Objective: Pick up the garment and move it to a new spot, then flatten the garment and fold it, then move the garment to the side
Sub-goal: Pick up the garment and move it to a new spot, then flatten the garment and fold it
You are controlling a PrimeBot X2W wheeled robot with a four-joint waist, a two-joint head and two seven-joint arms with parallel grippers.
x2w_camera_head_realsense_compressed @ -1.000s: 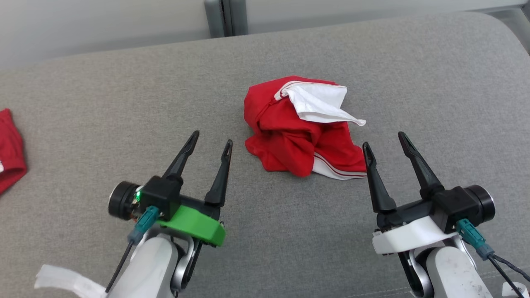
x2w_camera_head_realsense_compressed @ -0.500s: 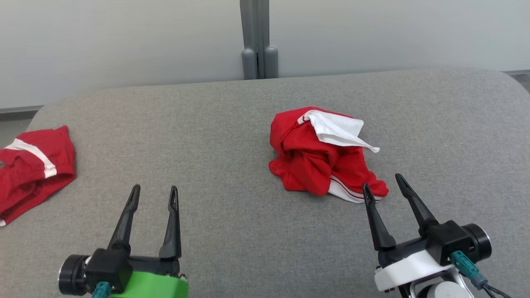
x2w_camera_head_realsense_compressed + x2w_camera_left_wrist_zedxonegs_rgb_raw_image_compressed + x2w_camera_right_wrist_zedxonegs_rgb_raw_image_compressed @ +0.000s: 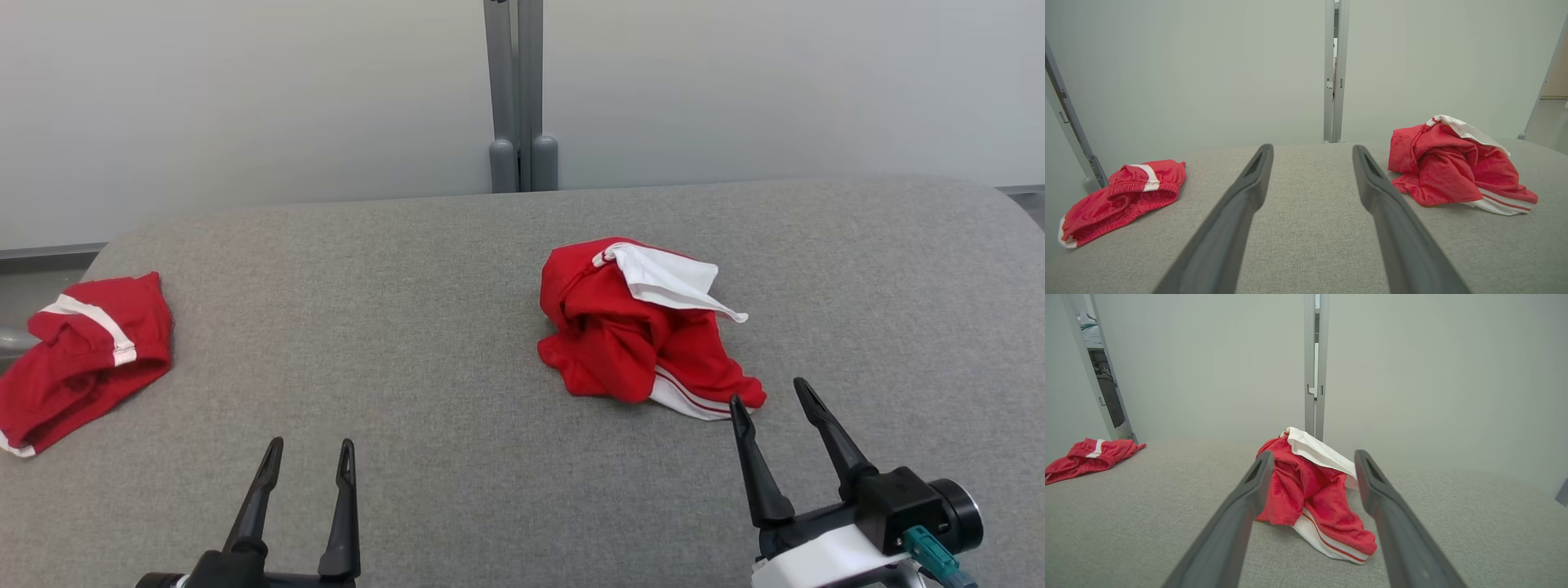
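Both grippers are empty, jaws wide. The right gripper [image 3: 767, 392] points at the crumpled red-and-white garment [image 3: 629, 343], whose striped hem lies just beyond its fingertips, so I judge that the easiest first pinch. The left gripper [image 3: 313, 442] faces bare grey cushion [image 3: 408, 286], with spare red shorts [image 3: 82, 359] well off its left.

Bare table [image 3: 408, 343] runs free from the left claw [image 3: 312, 443] forward to the wall [image 3: 245, 98], a wide lane with nothing on it. The crumpled garment [image 3: 629, 343] blocks the right of centre, its near hem just ahead of the right claw [image 3: 767, 392], whose fingers stand spread. The other garment [image 3: 82, 359] lies at the table's left edge, well apart. The wall and a grey post [image 3: 514, 98] close the far side.
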